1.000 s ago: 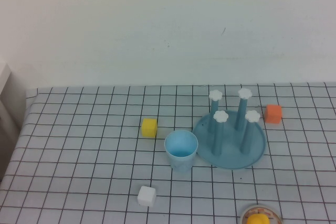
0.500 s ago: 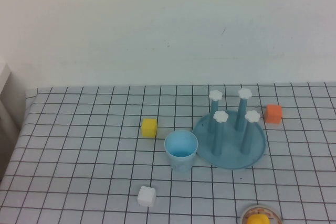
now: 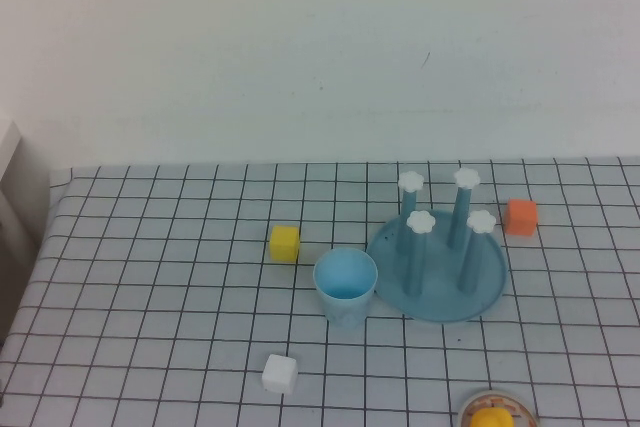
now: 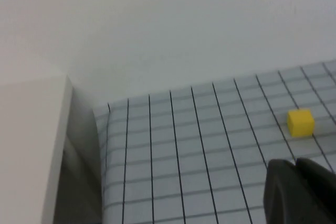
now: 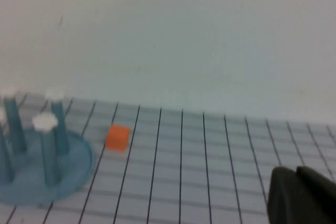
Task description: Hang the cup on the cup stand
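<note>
The light blue cup [image 3: 346,287] stands upright, mouth up, on the checked cloth just left of the cup stand [image 3: 440,247]. The stand is a round blue dish with four upright pegs capped in white; part of it also shows in the right wrist view [image 5: 39,150]. Neither arm shows in the high view. My left gripper [image 4: 295,165] is shut and empty, above the cloth at the table's left side, with the cup out of its view. My right gripper [image 5: 296,172] is shut and empty, to the right of the stand.
A yellow cube [image 3: 284,243] lies left of the cup and shows in the left wrist view [image 4: 301,122]. An orange cube [image 3: 520,216] lies right of the stand. A white cube [image 3: 279,374] and a yellow object on a round plate [image 3: 494,415] sit near the front edge.
</note>
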`<move>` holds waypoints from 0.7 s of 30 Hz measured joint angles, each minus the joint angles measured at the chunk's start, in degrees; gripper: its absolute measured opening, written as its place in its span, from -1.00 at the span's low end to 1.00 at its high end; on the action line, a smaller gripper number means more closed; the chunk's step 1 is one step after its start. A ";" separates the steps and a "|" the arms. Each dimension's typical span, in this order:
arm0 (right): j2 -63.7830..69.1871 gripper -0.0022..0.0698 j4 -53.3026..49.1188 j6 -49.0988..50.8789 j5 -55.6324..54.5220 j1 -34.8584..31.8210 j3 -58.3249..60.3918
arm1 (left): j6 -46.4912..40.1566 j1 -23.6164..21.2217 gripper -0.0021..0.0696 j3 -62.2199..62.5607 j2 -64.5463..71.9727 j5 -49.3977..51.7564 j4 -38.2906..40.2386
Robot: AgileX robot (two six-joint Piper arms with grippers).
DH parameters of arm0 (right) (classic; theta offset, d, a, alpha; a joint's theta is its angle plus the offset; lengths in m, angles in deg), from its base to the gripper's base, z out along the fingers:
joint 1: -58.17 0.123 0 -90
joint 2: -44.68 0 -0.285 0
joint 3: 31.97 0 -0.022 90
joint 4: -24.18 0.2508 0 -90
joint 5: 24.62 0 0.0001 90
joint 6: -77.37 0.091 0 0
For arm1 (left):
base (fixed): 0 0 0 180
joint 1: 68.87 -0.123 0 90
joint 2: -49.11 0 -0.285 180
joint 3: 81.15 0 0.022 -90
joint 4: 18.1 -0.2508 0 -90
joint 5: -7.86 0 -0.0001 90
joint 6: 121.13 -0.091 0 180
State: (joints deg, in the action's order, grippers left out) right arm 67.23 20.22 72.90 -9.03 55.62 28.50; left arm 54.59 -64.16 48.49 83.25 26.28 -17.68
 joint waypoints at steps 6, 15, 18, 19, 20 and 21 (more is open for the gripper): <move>14.33 -0.94 11.32 -14.68 5.12 0.00 -1.32 | -0.05 0.00 -0.95 1.85 13.75 0.59 1.41; 42.14 -0.94 41.67 -48.19 21.86 0.48 -14.26 | 0.16 0.00 -0.95 1.85 22.75 -2.73 8.47; 51.18 -0.94 49.57 -58.08 22.12 3.66 -17.14 | -0.93 0.00 -0.95 1.95 22.49 -2.97 9.15; 54.15 -0.94 50.70 -59.88 21.04 5.46 -17.91 | -1.22 0.00 -0.95 1.95 22.37 -3.06 9.24; 57.04 -0.94 51.47 -61.03 19.86 7.47 -18.69 | -1.35 0.00 -0.95 1.95 21.91 -3.06 9.24; 59.33 -0.94 51.94 -61.72 19.17 9.64 -19.58 | -1.34 0.00 -0.95 1.95 21.48 -3.06 9.48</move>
State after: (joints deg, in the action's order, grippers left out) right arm 126.56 72.16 11.18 10.15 65.25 8.92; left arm 53.25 -64.16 50.44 104.74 23.22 -8.20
